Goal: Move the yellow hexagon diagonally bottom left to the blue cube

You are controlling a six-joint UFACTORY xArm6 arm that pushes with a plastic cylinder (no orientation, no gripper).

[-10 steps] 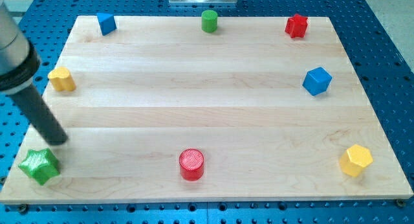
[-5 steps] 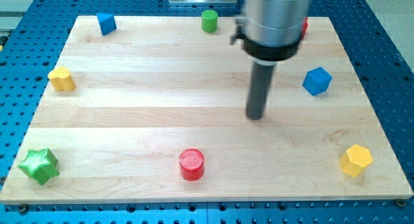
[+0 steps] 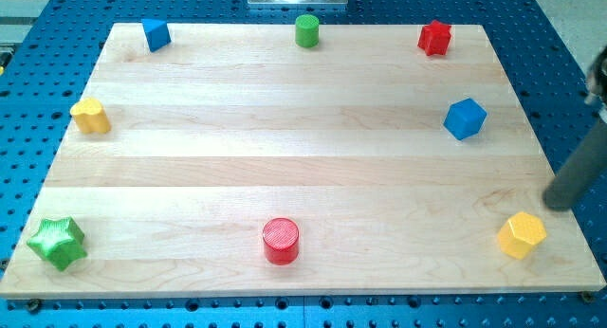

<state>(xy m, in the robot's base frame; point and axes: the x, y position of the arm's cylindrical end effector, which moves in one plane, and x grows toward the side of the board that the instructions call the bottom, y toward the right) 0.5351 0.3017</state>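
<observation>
The yellow hexagon (image 3: 522, 234) lies near the board's bottom right corner. The blue cube (image 3: 465, 118) sits above it, near the right edge. My tip (image 3: 558, 206) is at the right edge, just up and right of the yellow hexagon, a small gap apart from it. The rod rises out of the view's right side.
A red cylinder (image 3: 281, 240) is at bottom centre, a green star (image 3: 57, 242) at bottom left, a yellow block (image 3: 90, 115) at the left edge. A blue block (image 3: 156, 33), a green cylinder (image 3: 306, 30) and a red block (image 3: 434, 37) line the top of the wooden board (image 3: 285, 148).
My tip swept from the bottom left by the green star, across the board's middle, to the right edge beside the yellow hexagon. No block has moved.
</observation>
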